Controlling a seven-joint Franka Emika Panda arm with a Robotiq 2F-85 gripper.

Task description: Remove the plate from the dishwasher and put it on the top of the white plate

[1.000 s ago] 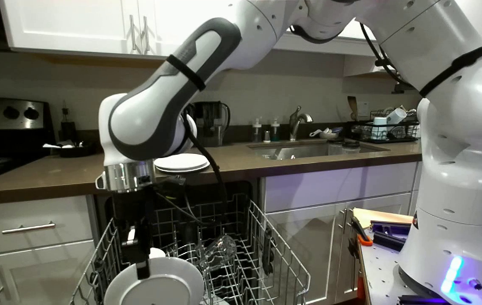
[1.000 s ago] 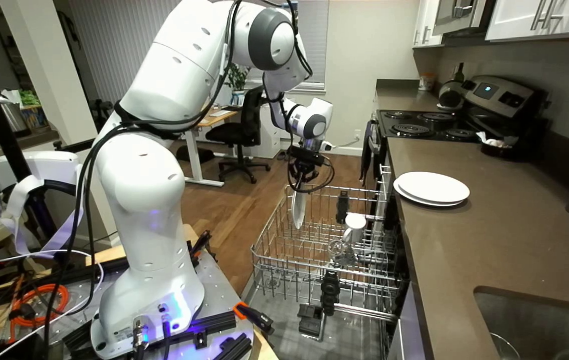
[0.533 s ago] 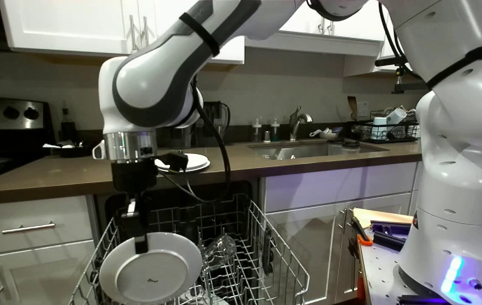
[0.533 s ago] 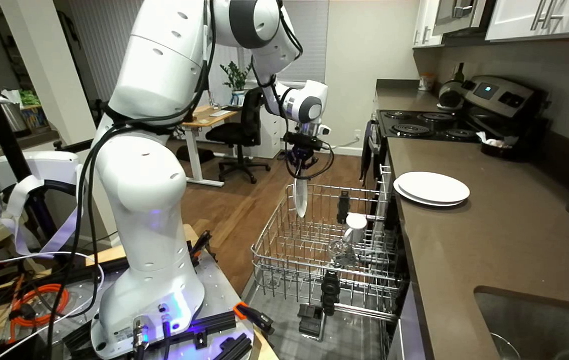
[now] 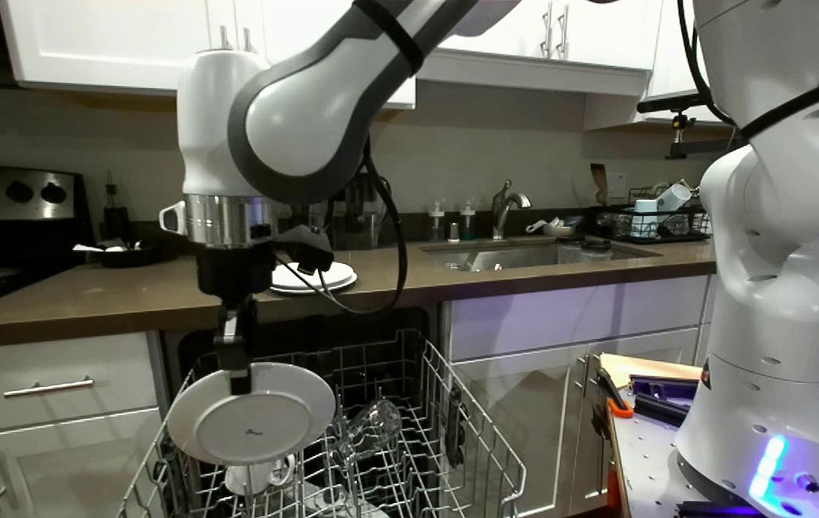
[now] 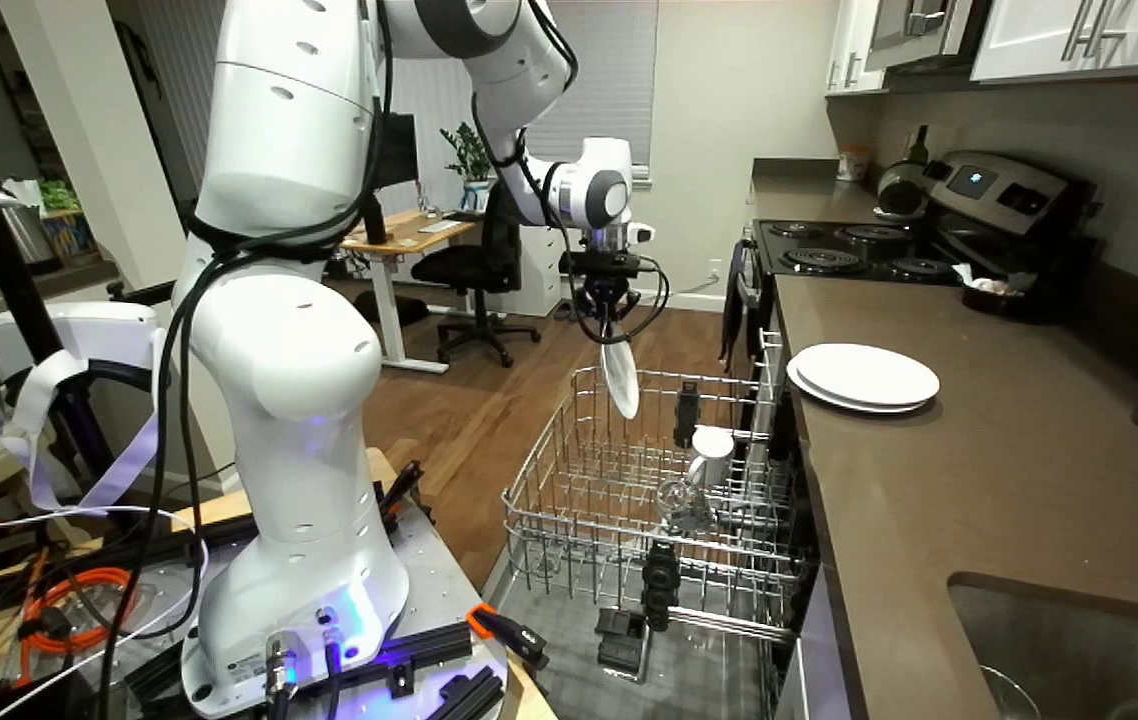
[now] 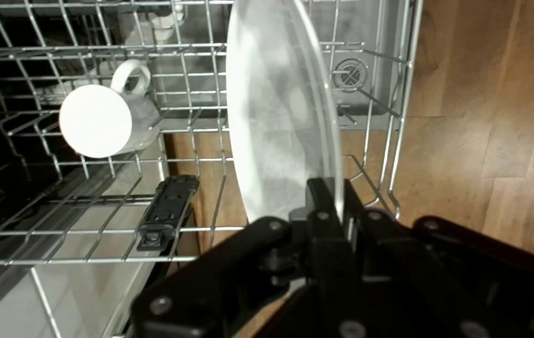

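In an exterior view, the stove [image 5: 17, 193] stands at the far left. More to the right, the gripper [image 5: 240, 380] is clenched on the rim of the pale dinner plate [image 5: 255, 426], which hangs tilted over the wire rack [image 5: 478, 408] of the dishwasher [image 5: 409, 320], its underside facing near. Farther, partly hidden by it, is the white mug [image 5: 247, 480]. On the far countertop [image 5: 93, 295], the white plate [image 5: 337, 272] lies upon a second plate [image 5: 349, 283]. Next come a clear glass [image 5: 379, 421] in the rack and, farther right, the faucet [image 5: 507, 208].

The pale plate [image 5: 253, 417] hangs tilted over the dishwasher [image 6: 714, 670], the white plate [image 6: 866, 372] stacked flat on the counter [image 6: 969, 480].
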